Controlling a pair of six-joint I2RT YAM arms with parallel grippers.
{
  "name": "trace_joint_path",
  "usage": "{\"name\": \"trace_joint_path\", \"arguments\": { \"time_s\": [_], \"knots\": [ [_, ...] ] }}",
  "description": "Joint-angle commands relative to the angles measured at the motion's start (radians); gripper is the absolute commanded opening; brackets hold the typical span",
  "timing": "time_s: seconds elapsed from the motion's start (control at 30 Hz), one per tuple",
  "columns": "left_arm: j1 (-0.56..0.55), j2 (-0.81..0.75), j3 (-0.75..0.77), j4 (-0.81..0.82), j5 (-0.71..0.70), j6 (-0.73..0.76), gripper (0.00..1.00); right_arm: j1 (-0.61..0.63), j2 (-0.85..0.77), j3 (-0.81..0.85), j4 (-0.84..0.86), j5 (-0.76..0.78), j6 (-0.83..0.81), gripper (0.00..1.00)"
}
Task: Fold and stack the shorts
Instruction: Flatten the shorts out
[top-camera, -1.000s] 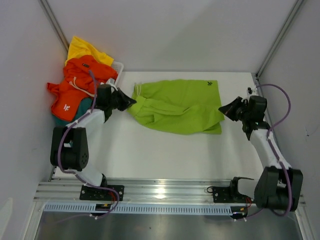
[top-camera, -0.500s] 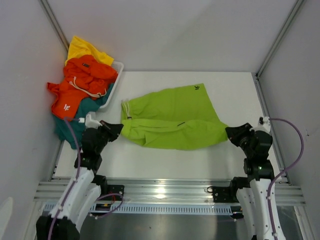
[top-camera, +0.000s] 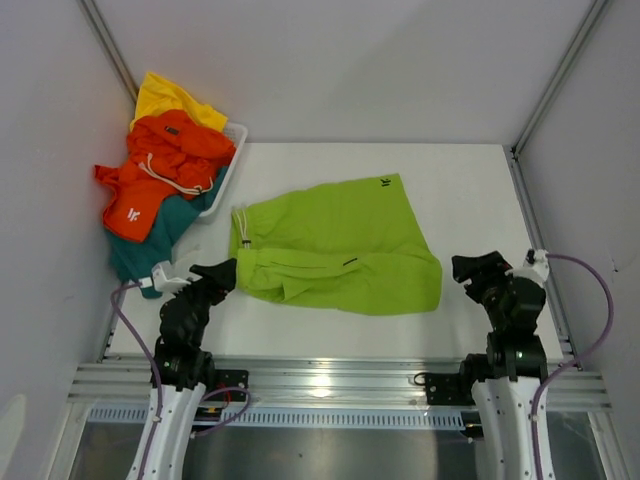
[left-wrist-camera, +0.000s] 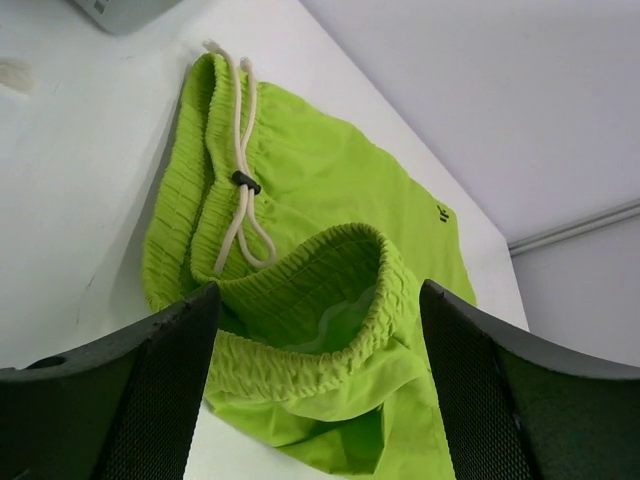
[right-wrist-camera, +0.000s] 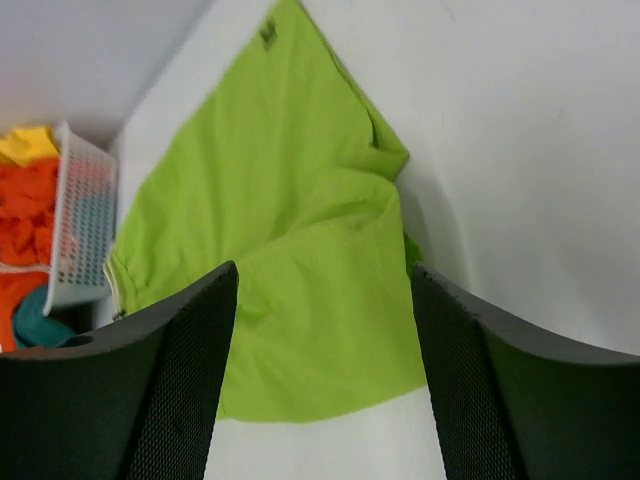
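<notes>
Lime green shorts (top-camera: 335, 250) lie spread on the white table, waistband and white drawstring (left-wrist-camera: 240, 180) to the left, leg hems to the right. My left gripper (top-camera: 216, 274) stands open just off the waistband's near-left corner, holding nothing. To the right of the hem my right gripper (top-camera: 466, 268) is open too, clear of the cloth (right-wrist-camera: 290, 270). The other shorts sit heaped at the far left: orange with a white logo (top-camera: 160, 175), yellow (top-camera: 165, 98) and teal (top-camera: 150, 240).
A white mesh basket (top-camera: 225, 175) stands at the table's far left corner under the heap, also seen as the basket (right-wrist-camera: 78, 225) in the right wrist view. White walls close in the table at left, back and right. A metal rail runs along the near edge.
Both arms pulled the green shorts toward the near edge, then both grippers opened and let go. The shorts now lie flatter and nearer, and both arms have drawn back.
</notes>
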Motion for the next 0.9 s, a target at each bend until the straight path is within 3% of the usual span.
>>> {"name": "trace_joint_path", "arguments": {
  "time_s": [0.0, 0.03, 0.17, 0.3, 0.4, 0.5, 0.7, 0.87],
  "knots": [
    [0.001, -0.014, 0.031, -0.016, 0.012, 0.024, 0.83, 0.014, 0.265, 0.002, 0.17, -0.143, -0.047, 0.71],
    [0.001, 0.035, 0.056, -0.008, 0.024, 0.046, 0.86, 0.038, 0.404, 0.039, 0.191, -0.151, -0.06, 0.71],
    [0.001, 0.292, 0.207, -0.035, 0.033, 0.108, 0.87, 0.197, 0.702, 0.185, 0.244, -0.099, -0.136, 0.69],
    [0.001, 0.498, 0.378, -0.149, 0.03, 0.137, 0.87, 0.357, 0.922, 0.361, 0.22, 0.016, -0.204, 0.68],
    [0.001, 0.572, 0.447, -0.244, 0.009, 0.137, 0.87, 0.448, 1.066, 0.493, 0.208, 0.04, -0.244, 0.67],
    [0.002, 0.658, 0.618, -0.396, -0.022, 0.136, 0.88, 0.517, 1.213, 0.638, 0.157, 0.059, -0.304, 0.68],
    [-0.001, 0.868, 0.858, -0.58, 0.059, 0.159, 0.89, 0.632, 1.468, 0.904, 0.071, 0.025, -0.448, 0.68],
    [-0.047, 1.02, 0.995, -0.692, 0.024, 0.156, 0.88, 0.677, 1.623, 0.98, 0.12, -0.004, -0.465, 0.67]
  ]
}}
